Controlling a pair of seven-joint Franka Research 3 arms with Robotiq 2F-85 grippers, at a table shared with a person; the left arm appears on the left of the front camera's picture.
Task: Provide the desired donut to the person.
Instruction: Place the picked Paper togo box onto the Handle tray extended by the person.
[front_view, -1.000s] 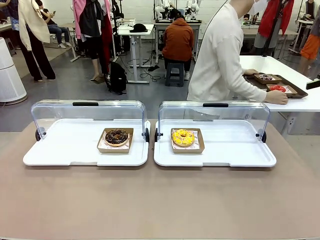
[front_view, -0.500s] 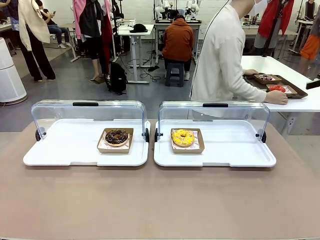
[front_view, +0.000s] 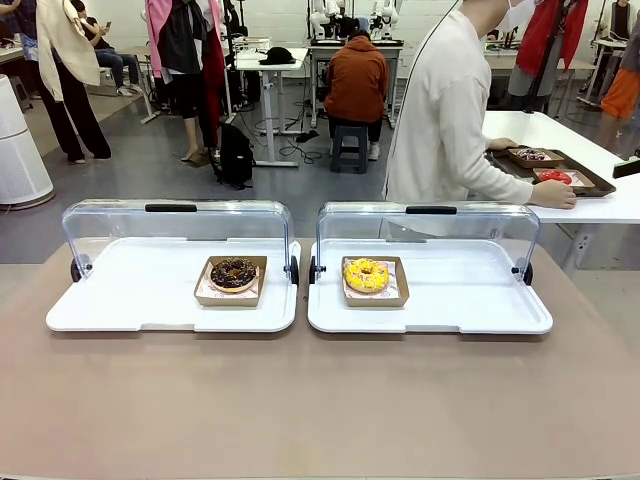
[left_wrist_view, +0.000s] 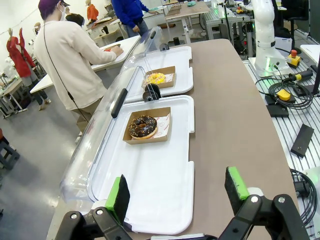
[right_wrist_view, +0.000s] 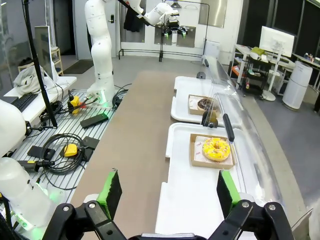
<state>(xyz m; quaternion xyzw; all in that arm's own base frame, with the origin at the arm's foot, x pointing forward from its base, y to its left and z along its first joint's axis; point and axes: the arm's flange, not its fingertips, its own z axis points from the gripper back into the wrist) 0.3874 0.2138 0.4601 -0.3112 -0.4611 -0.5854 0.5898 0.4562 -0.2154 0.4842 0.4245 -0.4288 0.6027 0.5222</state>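
Two donuts sit in open brown boxes. A chocolate donut (front_view: 233, 273) lies on the left white tray (front_view: 130, 290), a yellow sprinkled donut (front_view: 366, 275) on the right white tray (front_view: 470, 290). The person (front_view: 445, 120) in a cream-white cardigan stands beyond the right tray, turned toward a side table with a hand on a brown tray (front_view: 592, 182). My left gripper (left_wrist_view: 177, 192) is open, held up short of its tray, well short of the chocolate donut (left_wrist_view: 144, 126). My right gripper (right_wrist_view: 168, 195) is open too, back from the yellow donut (right_wrist_view: 216, 148).
Both trays have clear hinged lids (front_view: 175, 225) (front_view: 430, 228) standing open at their far sides. The brown tabletop (front_view: 320, 400) in front of the trays is bare. The side table's brown tray carries more boxed donuts (front_view: 555, 177). Other people stand or sit far behind.
The person has shifted slightly upright at the side table. Donuts, trays and both grippers have not moved.
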